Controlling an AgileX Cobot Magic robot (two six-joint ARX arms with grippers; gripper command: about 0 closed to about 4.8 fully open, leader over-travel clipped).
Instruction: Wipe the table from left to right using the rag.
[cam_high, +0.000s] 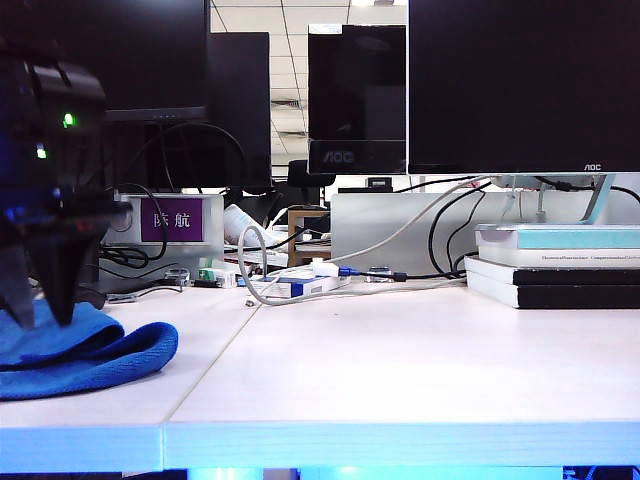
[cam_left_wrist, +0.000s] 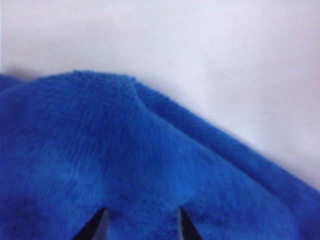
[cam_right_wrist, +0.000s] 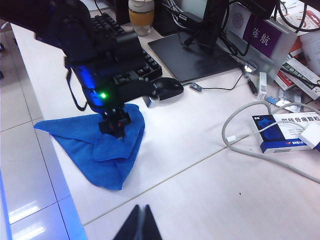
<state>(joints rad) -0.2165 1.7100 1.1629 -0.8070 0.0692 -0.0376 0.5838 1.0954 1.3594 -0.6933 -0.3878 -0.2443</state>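
- Left tool (cam_high: 40, 300) standing over the rag (cam_high: 90, 355) at the far-left end of the tabletop (cam_high: 400, 350), prongs spread apart and pointing down into the blue pile; nothing pinched between them yet.
- In the left wrist view, two dark fingertips (cam_left_wrist: 95, 227) showing at the cloth's surface with blue fabric bulging between; whether pressing or merely touching cannot be told.
- Right tool (cam_right_wrist: 140, 225) hanging clenched and empty above bare tabletop, well apart from the rag, toward the right.
- Step judged in hand: settling onto the rag ahead of the wipe; sweep to the right not yet begun.
- Next move likely calling for either closing on a fold or pressing down firmly, then dragging rightward while keeping the cloth flat instead of bunching.
- Rag lying crumpled in thick folds, one corner near the front edge of the tabletop; risk of slipping off that edge if pulled nearward.
- Open room: wide bare white surface running right across the panel seam (cam_high: 215, 370).
- Obstacles along the far side: black mouse (cam_right_wrist: 167, 89), keyboard (cam_right_wrist: 117, 45), grey cable (cam_high: 255, 285), medicine box (cam_right_wrist: 280, 134), stacked books (cam_high: 555, 265) at the far right.
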